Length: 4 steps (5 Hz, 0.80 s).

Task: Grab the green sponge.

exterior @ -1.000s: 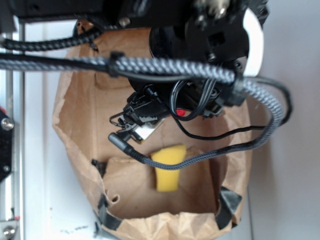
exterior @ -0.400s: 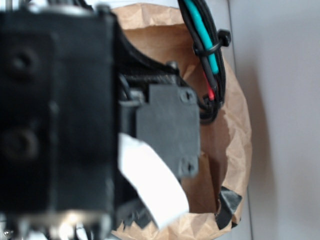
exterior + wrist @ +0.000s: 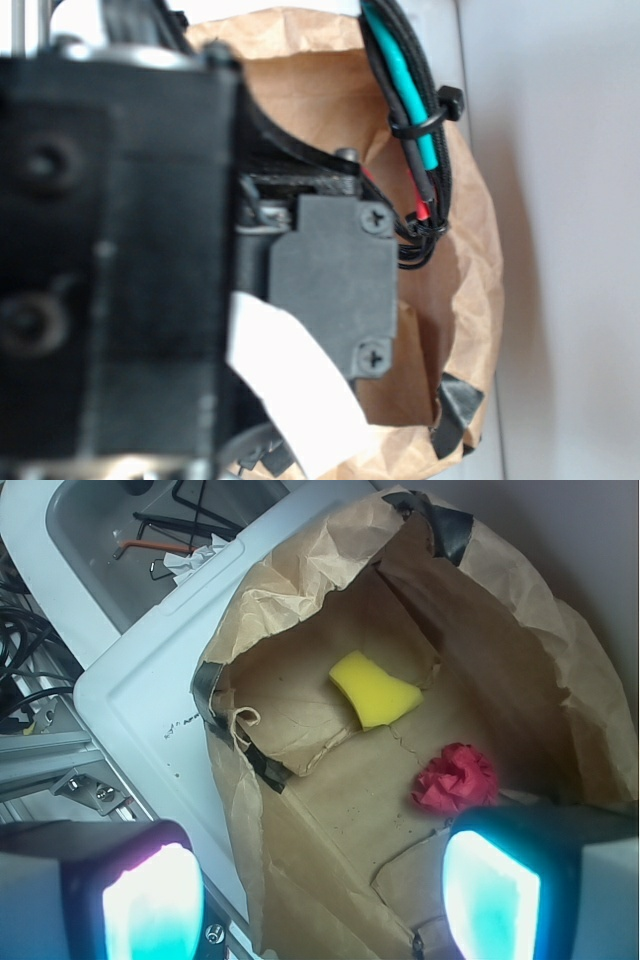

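Note:
In the wrist view the green sponge (image 3: 376, 688), a yellow, slightly curved foam block, lies on the floor of an open brown paper bag (image 3: 300, 600). My gripper (image 3: 322, 895) hangs well above it and nearer the camera, open, with nothing between its glowing pads (image 3: 152, 905). In the exterior view the black arm (image 3: 120, 270) fills the left and hides the sponge.
A red crumpled cloth ball (image 3: 457, 778) lies in the bag close to the sponge. The bag sits on a white tray (image 3: 140, 690). A grey bin (image 3: 90, 520) with black tools stands at the top left. Bundled cables (image 3: 415, 110) cross the bag's rim.
The arm has swung across the exterior view and now covers the sponge, which showed a second ago. Since the last frame it has shifted only slightly.

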{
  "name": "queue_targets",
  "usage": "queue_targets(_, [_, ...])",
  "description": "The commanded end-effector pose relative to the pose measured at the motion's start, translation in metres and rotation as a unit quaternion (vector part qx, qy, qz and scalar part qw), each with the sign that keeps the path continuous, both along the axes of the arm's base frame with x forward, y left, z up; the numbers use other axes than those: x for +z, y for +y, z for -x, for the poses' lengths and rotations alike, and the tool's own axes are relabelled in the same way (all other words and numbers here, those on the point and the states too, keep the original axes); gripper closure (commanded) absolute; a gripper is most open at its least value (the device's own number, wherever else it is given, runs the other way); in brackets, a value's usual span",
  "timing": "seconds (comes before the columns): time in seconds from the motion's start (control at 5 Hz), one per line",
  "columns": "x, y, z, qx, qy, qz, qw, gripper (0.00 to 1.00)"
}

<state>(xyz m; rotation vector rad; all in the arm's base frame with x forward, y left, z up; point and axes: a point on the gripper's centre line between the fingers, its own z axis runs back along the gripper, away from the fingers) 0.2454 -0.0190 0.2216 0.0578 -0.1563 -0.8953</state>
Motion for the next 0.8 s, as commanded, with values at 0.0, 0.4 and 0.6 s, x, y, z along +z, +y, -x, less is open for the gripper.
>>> queue_targets(0.0, [0.017,-0.005,0.002,0.001,-0.024,0.002,1.0,0.0])
queue_targets(0.4, [-0.01,-0.005,-0.007,0.008,-0.04,-0.028,0.999,0.0])
queue_targets(0.6, [-0.023,-0.002,-0.012,0.015,-0.046,-0.042,0.998,0.0])
